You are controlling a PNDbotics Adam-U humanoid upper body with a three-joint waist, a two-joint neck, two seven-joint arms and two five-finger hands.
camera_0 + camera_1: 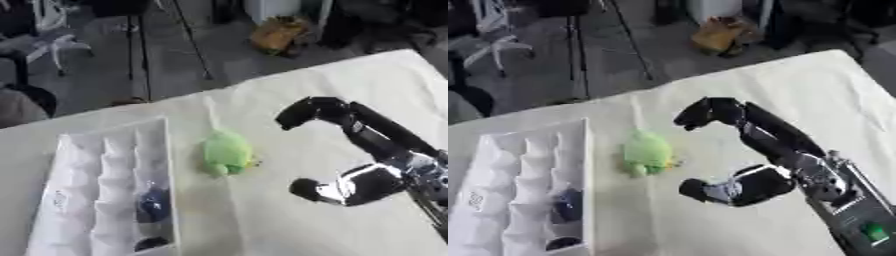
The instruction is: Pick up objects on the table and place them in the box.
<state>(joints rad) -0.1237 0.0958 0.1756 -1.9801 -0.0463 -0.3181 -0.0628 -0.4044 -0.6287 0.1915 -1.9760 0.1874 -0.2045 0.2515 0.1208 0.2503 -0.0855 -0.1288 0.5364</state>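
Your right hand (367, 150) is spread, holding nothing, so slide it toward 9 o'clock around that green toy (227, 152) before closing.

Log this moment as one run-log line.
right hand: open, beside toy, not touching | green toy: on table, right of box | white box: holds two dark objects | left hand: unseen

The black right arm with silver joints comes in from the lower right corner. Its right hand (367, 150) is spread wide, fingers (306, 111) bent at the tips and thumb (317, 190) apart, holding nothing.
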